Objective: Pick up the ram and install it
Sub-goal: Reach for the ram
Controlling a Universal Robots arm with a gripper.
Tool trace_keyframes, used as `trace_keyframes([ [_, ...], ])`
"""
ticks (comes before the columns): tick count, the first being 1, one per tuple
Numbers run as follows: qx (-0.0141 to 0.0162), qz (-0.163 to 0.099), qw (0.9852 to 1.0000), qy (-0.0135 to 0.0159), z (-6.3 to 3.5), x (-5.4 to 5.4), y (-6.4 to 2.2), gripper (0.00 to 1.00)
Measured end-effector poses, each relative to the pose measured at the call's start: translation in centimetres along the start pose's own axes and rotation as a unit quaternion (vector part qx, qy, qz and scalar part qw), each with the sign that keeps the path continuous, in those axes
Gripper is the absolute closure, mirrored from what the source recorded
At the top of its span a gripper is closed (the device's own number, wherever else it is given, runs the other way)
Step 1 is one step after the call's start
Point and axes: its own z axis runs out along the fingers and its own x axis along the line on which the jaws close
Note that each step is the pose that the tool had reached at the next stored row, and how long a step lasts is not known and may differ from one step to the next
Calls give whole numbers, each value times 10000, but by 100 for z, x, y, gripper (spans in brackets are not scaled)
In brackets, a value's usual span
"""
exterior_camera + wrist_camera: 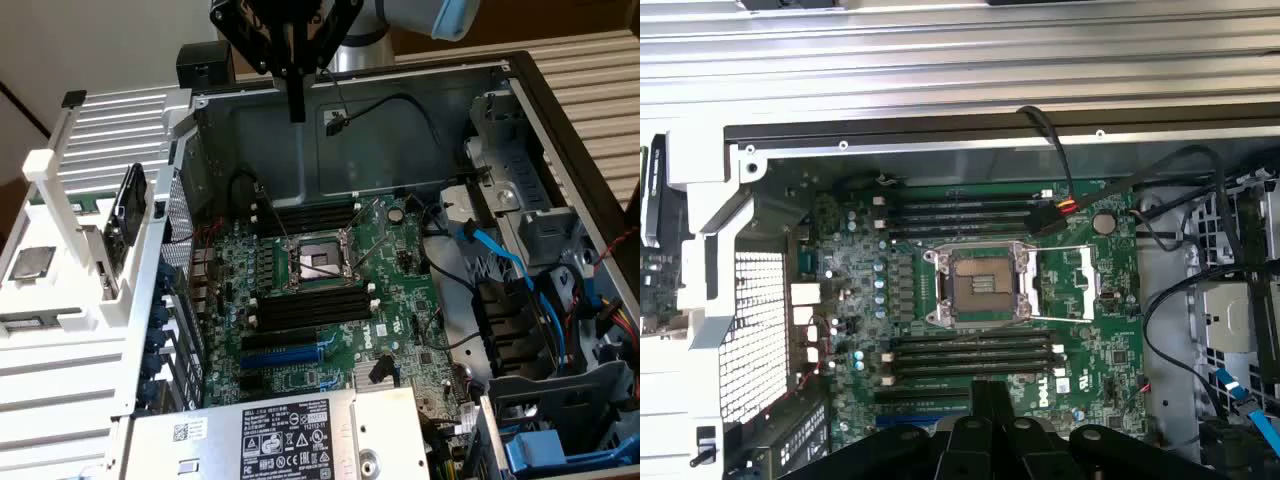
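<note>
The ram point(125, 215) appears as a dark flat stick standing on edge in the white rack point(70, 300), at the exterior view's left of the open computer case. My gripper point(295, 100) hangs high over the case's far wall, well away from the ram, shut with nothing between its black fingers. In the wrist view the gripper point(990, 405) looks down on the green motherboard point(1100, 330). Long black memory slots point(310, 305) point(970, 355) lie on either side of the processor socket point(315, 262) point(980, 285).
A blue expansion slot point(285, 352) runs in front of the nearer memory slots. The labelled power supply point(270, 435) fills the case's near corner. Blue and black cables point(500, 260) and drive bays crowd the exterior view's right. A processor chip point(32, 262) lies on the rack.
</note>
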Motion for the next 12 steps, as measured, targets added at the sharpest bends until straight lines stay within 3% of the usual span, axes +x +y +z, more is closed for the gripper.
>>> trace_keyframes([
  [12,1,0,10000,0,0,1,0,90],
])
